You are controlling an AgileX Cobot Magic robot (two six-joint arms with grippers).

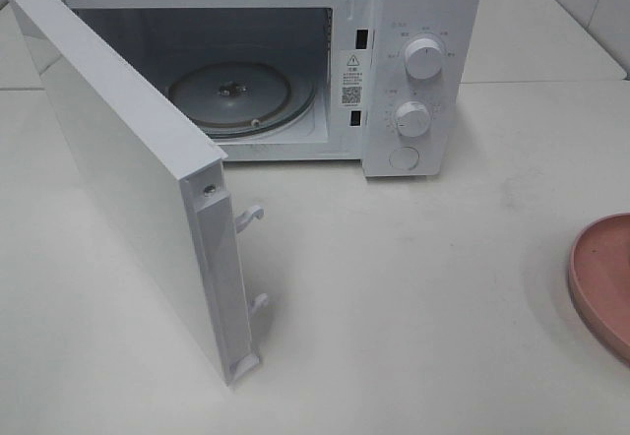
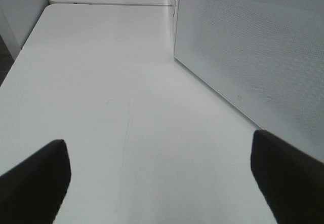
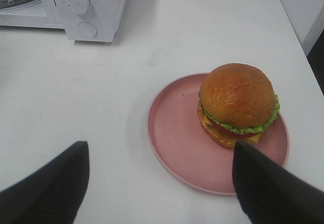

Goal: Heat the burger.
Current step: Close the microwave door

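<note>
Since the microwave (image 1: 295, 71) already stands with its door (image 1: 128, 169) swung wide and the glass turntable (image 1: 231, 95) bare inside, we judge that the opening step is done and the step in hand is to fetch the burger (image 3: 237, 105). It sits upright on the pink plate (image 3: 174, 133), toward one side of the plate and not in its middle, on the table (image 1: 423, 297) well apart from the microwave; in the high view only the plate's edge shows at the right border, and the burger itself is outside that picture. Our right claw (image 3: 159, 183) hangs above the table near the plate, its two dark fingers (image 3: 53, 183) spread wide and holding nothing. Our left claw (image 2: 162, 178) is also spread wide and empty, high over bare table beside the outer face of the open door. The burger is round, so we find no real long axis across it; its only clear axis is vertical, with the domed bun on top, and the lettuce and filling show most on the side facing the right wrist camera. For the next move we think the right claw must come over the plate, and either close gently around the bun from two sides or take the plate by its rim, and then carry it to the turntable. A hard squeeze could crush the soft bun.
</note>
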